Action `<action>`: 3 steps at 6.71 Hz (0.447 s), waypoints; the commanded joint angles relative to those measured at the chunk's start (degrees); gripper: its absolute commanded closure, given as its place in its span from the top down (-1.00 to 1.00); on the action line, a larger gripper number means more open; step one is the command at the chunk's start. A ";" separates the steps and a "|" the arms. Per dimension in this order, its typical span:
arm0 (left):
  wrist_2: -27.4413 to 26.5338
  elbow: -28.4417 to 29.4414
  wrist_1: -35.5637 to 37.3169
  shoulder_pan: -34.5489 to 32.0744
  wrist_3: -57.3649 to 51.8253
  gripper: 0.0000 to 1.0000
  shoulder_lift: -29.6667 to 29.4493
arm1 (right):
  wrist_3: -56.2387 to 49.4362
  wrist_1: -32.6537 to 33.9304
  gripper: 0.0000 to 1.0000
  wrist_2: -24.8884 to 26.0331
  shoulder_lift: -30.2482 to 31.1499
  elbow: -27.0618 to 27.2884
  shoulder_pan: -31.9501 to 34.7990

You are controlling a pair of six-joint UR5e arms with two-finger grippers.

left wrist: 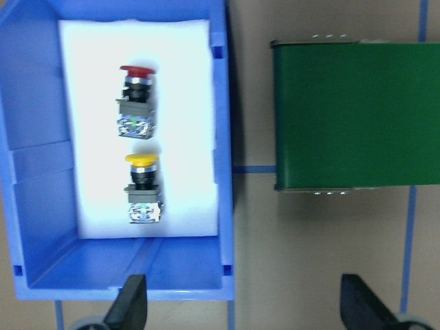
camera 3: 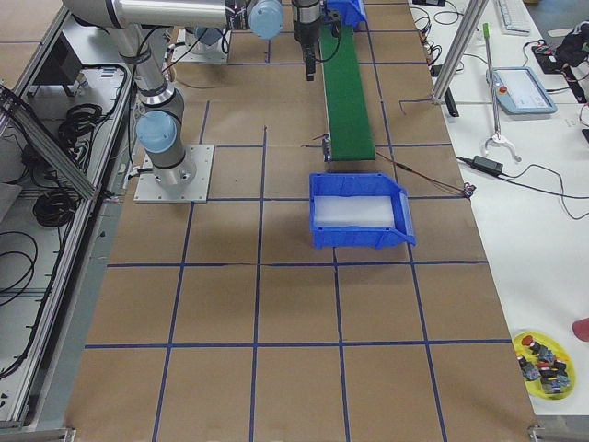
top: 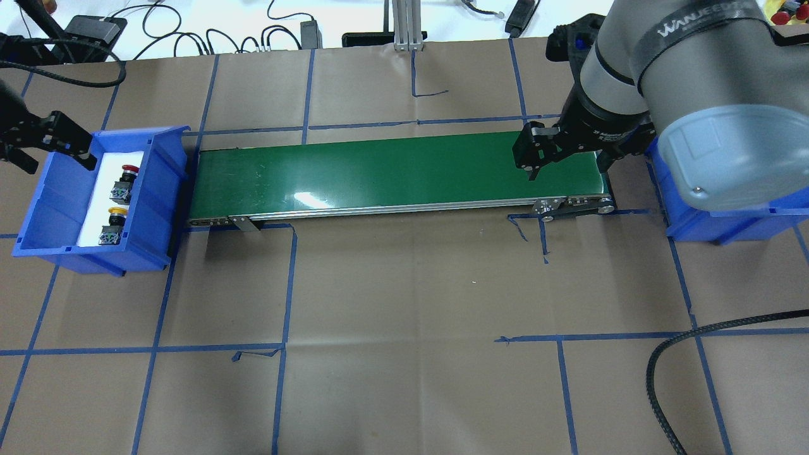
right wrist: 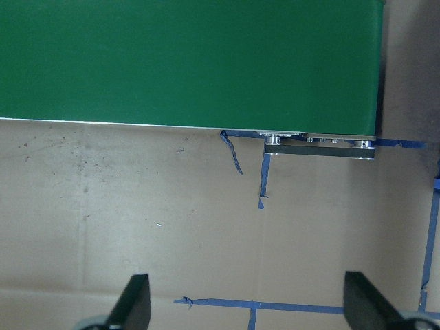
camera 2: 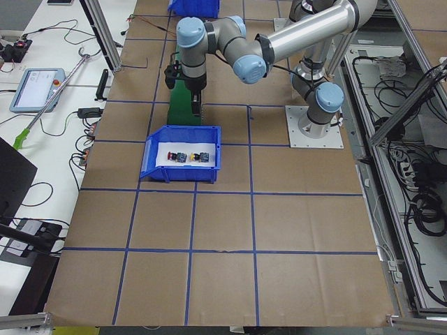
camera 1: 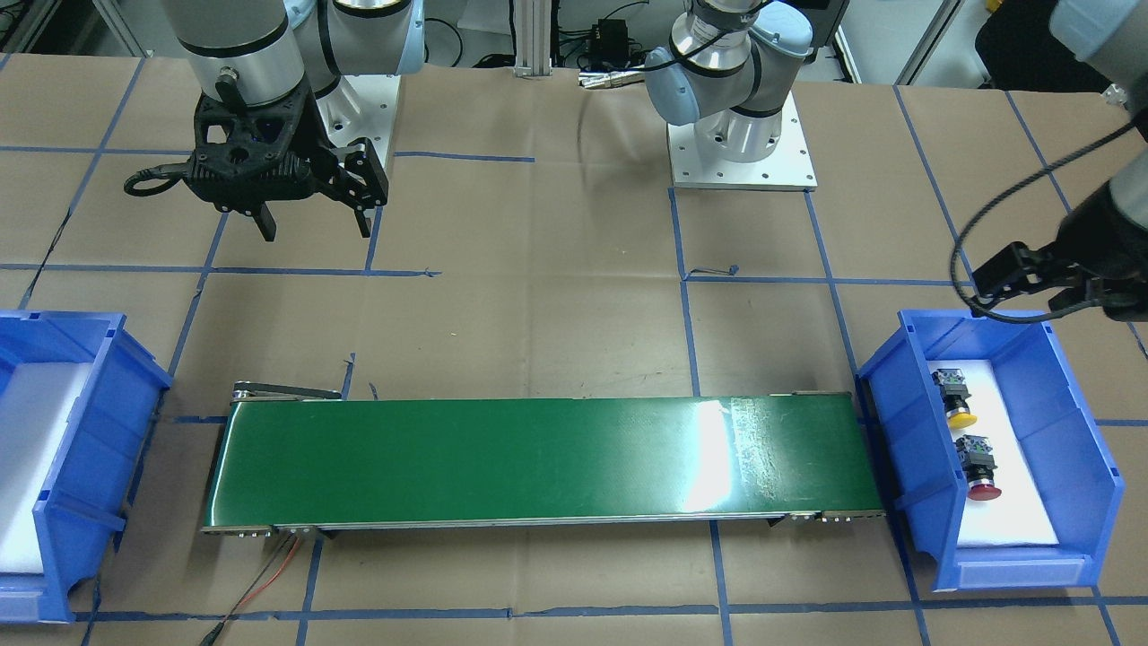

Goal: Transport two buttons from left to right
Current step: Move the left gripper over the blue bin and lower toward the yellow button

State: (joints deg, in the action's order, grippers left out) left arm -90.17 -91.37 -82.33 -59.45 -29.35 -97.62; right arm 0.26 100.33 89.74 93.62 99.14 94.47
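The left gripper (left wrist: 244, 308) hangs with its jaws wide apart and nothing between them, just short of the near wall of the left bin (left wrist: 41, 172). Both buttons lie on their sides on the white foam (left wrist: 185, 137) in that bin, ahead of one finger. The yellow button (left wrist: 143, 185) is the nearer and the red button (left wrist: 136, 100) is just beyond it; the two do not touch. The belt (left wrist: 357, 117) starts ahead of the other finger. The right gripper (camera 1: 314, 226) is also spread wide and holds nothing. It hovers over the paper, with the belt's far end ahead of it and the right bin (camera 1: 99, 449) off to its outer side.
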 commanded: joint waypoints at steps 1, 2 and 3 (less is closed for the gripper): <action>0.08 -0.03 1.29 3.55 -1.94 1.00 -2.74 | 0.00 0.04 1.00 0.00 -0.10 0.00 0.01; 0.08 -0.03 3.91 3.64 -3.68 1.00 -4.06 | 0.09 0.04 1.00 0.00 -0.02 0.00 0.01; 0.17 -0.12 5.06 3.73 -4.39 1.00 -6.16 | 0.00 0.12 1.00 0.00 -0.01 0.00 0.01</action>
State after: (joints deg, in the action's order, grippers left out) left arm -90.07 -91.42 -78.97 -55.95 -32.67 -101.68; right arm 0.30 100.39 89.74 93.57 99.14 94.48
